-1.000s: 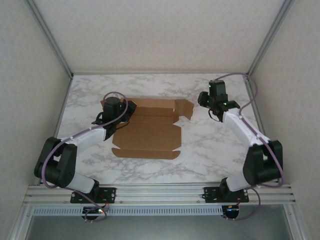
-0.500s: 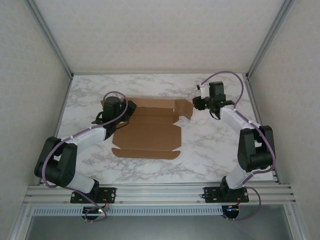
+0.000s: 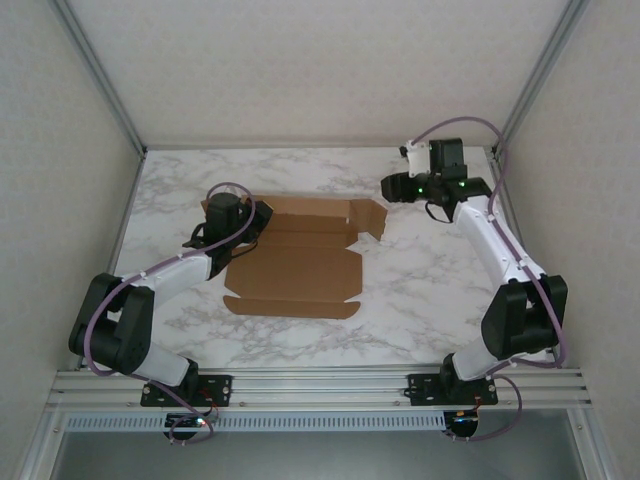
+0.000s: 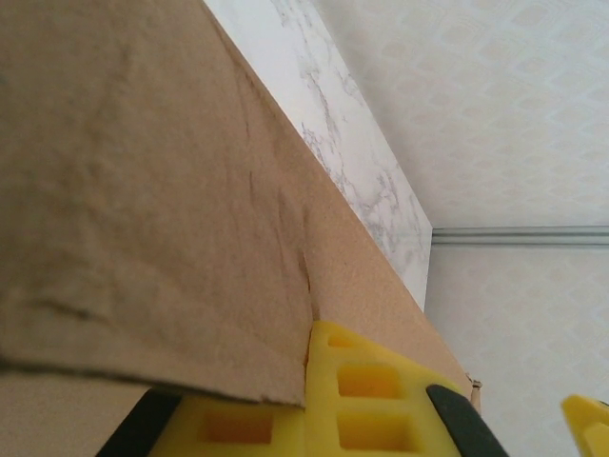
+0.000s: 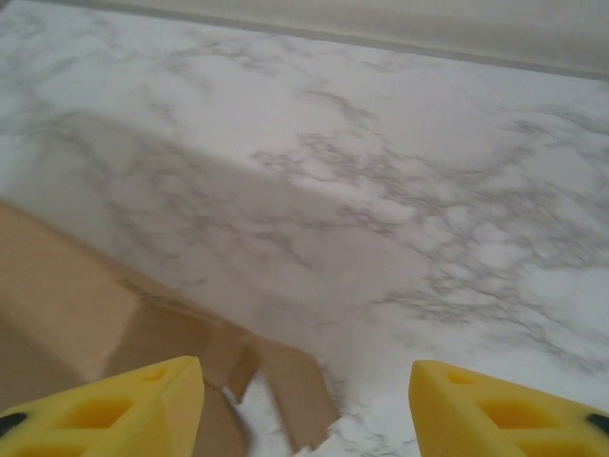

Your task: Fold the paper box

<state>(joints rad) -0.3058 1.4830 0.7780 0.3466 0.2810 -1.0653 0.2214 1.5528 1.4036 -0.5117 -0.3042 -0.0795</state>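
Note:
The paper box (image 3: pixel 295 262) lies as a flat brown die-cut sheet in the middle of the marble table, its far right flap (image 3: pixel 372 216) tilted up. My left gripper (image 3: pixel 247 224) sits at the sheet's far left corner. In the left wrist view its yellow fingers (image 4: pixel 366 386) are shut on a cardboard flap (image 4: pixel 152 209) that fills most of that view. My right gripper (image 3: pixel 394 188) hovers just beyond the raised right flap. It is open, with yellow fingertips (image 5: pixel 124 405) wide apart, bare marble between them, and the flap's corner (image 5: pixel 290 386) below.
The marble table (image 3: pixel 420 290) has free surface to the right of and in front of the sheet. Metal frame posts and pale walls (image 3: pixel 560 120) close in the left, right and back sides.
My right gripper has opened wider, and its wrist has swung left and towards the back, just beyond the raised flap. The left arm and the sheet have stayed still.

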